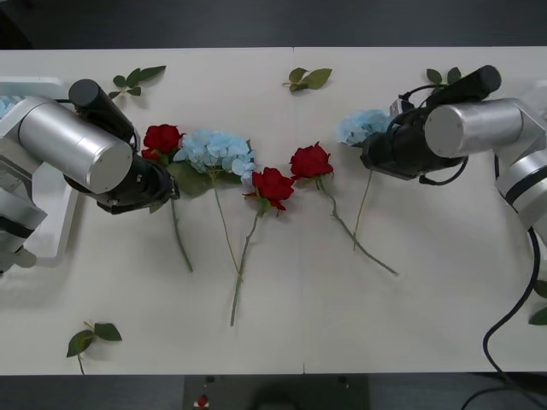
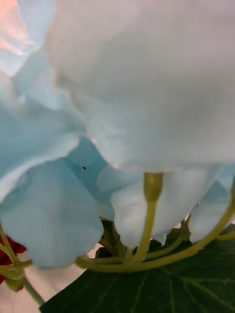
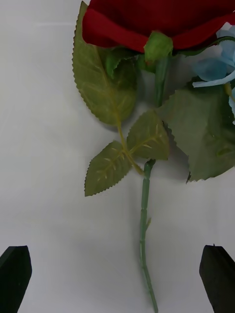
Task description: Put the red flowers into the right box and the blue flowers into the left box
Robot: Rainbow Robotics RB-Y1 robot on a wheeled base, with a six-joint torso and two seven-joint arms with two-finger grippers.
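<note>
Two arms down at once. My left gripper (image 3: 117, 279) hangs over the leftmost deep-red fabric rose (image 1: 161, 137) w/ thin green stem, black fingers (image 3: 14, 276) spread wide, stem running between them, nothing held. Right gripper (image 1: 369, 158) is pressed in at the pale sky-blue fluffy hydrangea cluster (image 1: 361, 125) lying on the white tabletop (image 1: 342, 325); its fingers are shut. Risks: left could pinch rose leaves or the neighbouring blue cluster's (image 1: 216, 150) big leaf, dragging both flowers; right may hold petals, not stem, and slip. White plastic tray (image 1: 53, 222) at far left.
</note>
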